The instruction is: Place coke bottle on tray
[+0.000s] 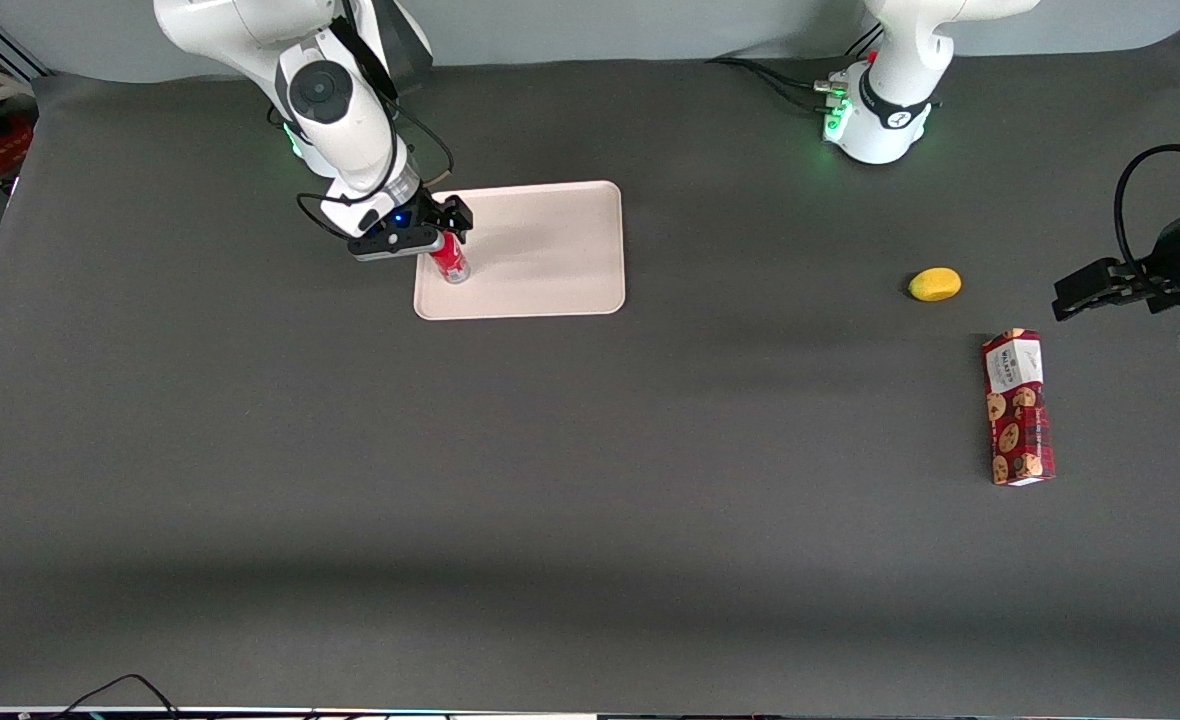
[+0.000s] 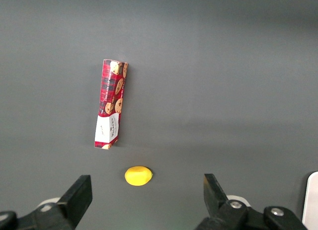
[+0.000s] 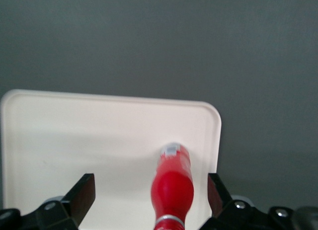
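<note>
The tray (image 1: 550, 250) lies flat toward the working arm's end of the table, its broad face free to receive 1 item. The gripper (image 1: 428, 240) sits directly over the coke bottle (image 1: 449, 262), which stands on the tray near its rim. Jaws are spread well wide of the bottle, not pinching it; placement appears done.

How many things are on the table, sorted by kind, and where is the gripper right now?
Bottles: 1, the coke bottle, standing on the tray
Trays: 1, the tray
Boxes: 1, the cookie box
Yellow fruit-like things: 1, the yellow object
Total: 4
The gripper is over the tray, fingers open on either side of the bottle.
</note>
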Robot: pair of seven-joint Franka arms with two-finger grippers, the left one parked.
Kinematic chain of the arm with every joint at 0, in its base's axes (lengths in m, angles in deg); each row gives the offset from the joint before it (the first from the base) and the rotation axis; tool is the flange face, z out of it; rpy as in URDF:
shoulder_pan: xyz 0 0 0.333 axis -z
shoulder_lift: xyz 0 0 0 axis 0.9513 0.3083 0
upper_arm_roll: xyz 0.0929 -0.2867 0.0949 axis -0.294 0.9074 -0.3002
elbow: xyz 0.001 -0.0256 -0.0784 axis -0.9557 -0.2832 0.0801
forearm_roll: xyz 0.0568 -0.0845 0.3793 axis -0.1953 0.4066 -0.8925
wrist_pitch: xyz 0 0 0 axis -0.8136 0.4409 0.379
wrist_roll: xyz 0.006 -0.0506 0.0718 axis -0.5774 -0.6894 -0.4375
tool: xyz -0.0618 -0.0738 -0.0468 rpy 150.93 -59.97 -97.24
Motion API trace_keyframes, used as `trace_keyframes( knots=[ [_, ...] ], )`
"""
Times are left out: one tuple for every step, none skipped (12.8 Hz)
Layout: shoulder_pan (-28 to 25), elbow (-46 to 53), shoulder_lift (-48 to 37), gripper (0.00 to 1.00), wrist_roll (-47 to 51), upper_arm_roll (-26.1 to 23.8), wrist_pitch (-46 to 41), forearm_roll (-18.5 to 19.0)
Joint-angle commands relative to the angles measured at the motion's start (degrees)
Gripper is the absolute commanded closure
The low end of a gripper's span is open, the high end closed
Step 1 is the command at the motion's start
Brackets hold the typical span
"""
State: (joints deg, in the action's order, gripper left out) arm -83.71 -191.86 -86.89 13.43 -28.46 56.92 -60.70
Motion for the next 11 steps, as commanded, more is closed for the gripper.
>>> trace_keyframes(
  knots=[
    [3.6,8.6,0.1,0.0,0.5,3.5,-4.2,2.4],
    [3.1,12.5,1.0,0.0,0.4,7.0,-6.4,4.9],
    [3.0,17.6,3.0,0.0,0.2,9.1,-9.9,7.6],
    [3.1,23.6,5.5,0.0,-0.2,11.2,-14.3,9.9],
    [3.1,28.6,7.7,0.0,-0.3,13.4,-17.7,10.0],
    [3.0,33.5,9.8,0.0,-0.3,15.1,-19.5,10.2],
    [3.0,37.3,11.5,0.0,-0.3,15.9,-20.7,10.4],
    [3.3,40.6,12.9,0.0,-0.6,16.6,-22.1,12.0],
    [3.0,43.4,14.0,0.0,-1.7,18.2,-22.8,15.8],
    [3.0,45.6,15.0,0.0,-3.1,18.9,-23.7,17.4],
    [3.1,48.3,16.1,0.0,-5.4,20.0,-25.6,17.6]
  ],
)
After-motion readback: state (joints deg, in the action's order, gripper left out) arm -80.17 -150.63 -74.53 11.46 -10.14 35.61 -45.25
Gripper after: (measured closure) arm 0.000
